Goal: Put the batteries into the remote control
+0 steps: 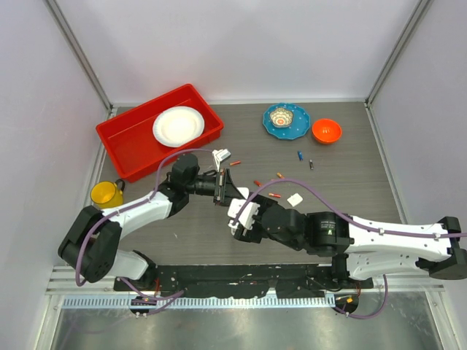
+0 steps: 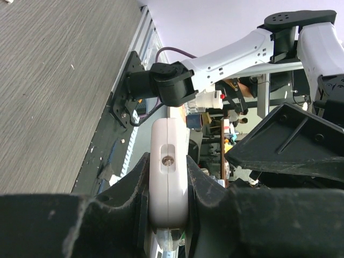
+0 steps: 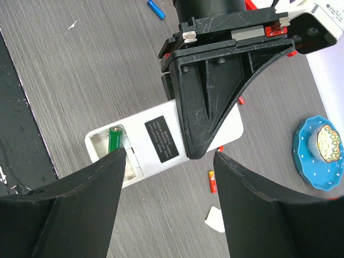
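left gripper [image 2: 168,161] – clamped on remote control [image 3: 161,138], white back up | compartment open – green battery [image 3: 114,141] inside | right gripper [image 3: 169,156] spread wide above remote | loose batteries [image 1: 275,195] on table [image 1: 350,168]

1. Bright, even, diffuse light from overhead; only faint, short shadows beneath the arms on the grey wood-grain table [image 1: 350,168].
2. Dull sheen on the brushed metal strip [image 1: 241,324] nearer than both claws.
3. Left wrist view: sharp on the white plastic remote control [image 2: 168,140] clamped in the left claw [image 2: 168,172]; soft, cluttered background beyond it.
4. Right wrist view: crisp ahead of the spread right claw [image 3: 169,153]; its black fingers [image 3: 80,204] dark, blurred, stretched towards the corners.
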Robot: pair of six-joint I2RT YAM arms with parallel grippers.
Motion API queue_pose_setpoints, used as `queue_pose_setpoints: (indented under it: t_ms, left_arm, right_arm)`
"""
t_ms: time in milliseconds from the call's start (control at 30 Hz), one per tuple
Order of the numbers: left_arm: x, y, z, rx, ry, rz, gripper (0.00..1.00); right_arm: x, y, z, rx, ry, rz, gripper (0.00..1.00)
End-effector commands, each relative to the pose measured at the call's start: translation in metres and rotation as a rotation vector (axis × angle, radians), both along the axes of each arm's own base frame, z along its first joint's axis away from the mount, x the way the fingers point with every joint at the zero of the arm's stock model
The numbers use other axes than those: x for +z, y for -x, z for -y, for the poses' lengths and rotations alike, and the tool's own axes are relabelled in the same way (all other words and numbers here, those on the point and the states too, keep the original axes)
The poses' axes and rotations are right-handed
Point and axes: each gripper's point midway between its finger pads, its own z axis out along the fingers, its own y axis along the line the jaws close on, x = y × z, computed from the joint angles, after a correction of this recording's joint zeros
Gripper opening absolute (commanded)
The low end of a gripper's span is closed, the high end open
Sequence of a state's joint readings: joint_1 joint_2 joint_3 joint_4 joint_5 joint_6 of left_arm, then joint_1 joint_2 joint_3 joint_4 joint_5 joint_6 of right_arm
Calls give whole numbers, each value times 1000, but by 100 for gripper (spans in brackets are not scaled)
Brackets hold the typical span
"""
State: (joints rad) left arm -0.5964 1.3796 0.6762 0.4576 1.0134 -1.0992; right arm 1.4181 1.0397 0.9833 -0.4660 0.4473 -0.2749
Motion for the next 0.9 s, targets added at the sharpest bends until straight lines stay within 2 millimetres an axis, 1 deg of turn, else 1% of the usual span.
queue_pose_setpoints:
  t_ms: [0,67,100,167,200,267,300,333,367,433,467,500,533,600,667,767,833,867]
  left_arm:
    - [8,2,1,-18,33,20,0]
    - [9,0,1,-9,34,22,0]
    - [8,0,2,-7,34,22,0]
    - [9,-2,2,2,35,26,0]
    - [9,-4,2,14,35,29,0]
    - [10,-6,2,28,42,39,0]
    - [10,-9,3,47,43,37,0]
    - [9,-10,3,60,44,37,0]
    - [11,-12,4,72,53,50,0]
    - [12,-19,4,117,58,64,0]
    - [12,-20,3,133,60,70,0]
    - [12,-22,3,148,63,79,0]
    - [14,-26,3,176,66,96,0]
    - [14,-29,1,206,61,110,0]
    - [12,-36,-1,255,45,129,0]
    - [9,-44,-5,323,32,144,0]
    - [6,-46,-7,349,30,145,0]
    - [8,-50,-7,374,39,155,0]
  right_arm:
    - [21,-3,1,-17,-77,15,72]
    - [24,-3,2,-26,-96,15,72]
    - [30,-5,6,-42,-123,23,72]
    - [39,-8,7,-75,-196,25,72]
    - [54,-14,9,-119,-277,35,72]
    - [54,-19,11,-190,-363,-12,73]
    - [60,-26,13,-231,-413,-27,75]
    - [58,-32,15,-277,-438,-44,75]
    - [58,-34,15,-323,-502,-110,76]
    - [55,-44,20,-408,-567,-163,80]
    - [54,-45,21,-441,-619,-217,83]
    - [57,-45,20,-450,-660,-242,89]
    - [51,-47,22,-471,-679,-260,89]
    - [51,-47,25,-501,-750,-313,89]
    - [42,-50,28,-534,-762,-348,89]
    - [25,-48,24,-542,-739,-419,89]
    - [13,-43,18,-531,-712,-466,89]
    - [10,-42,16,-527,-705,-481,89]
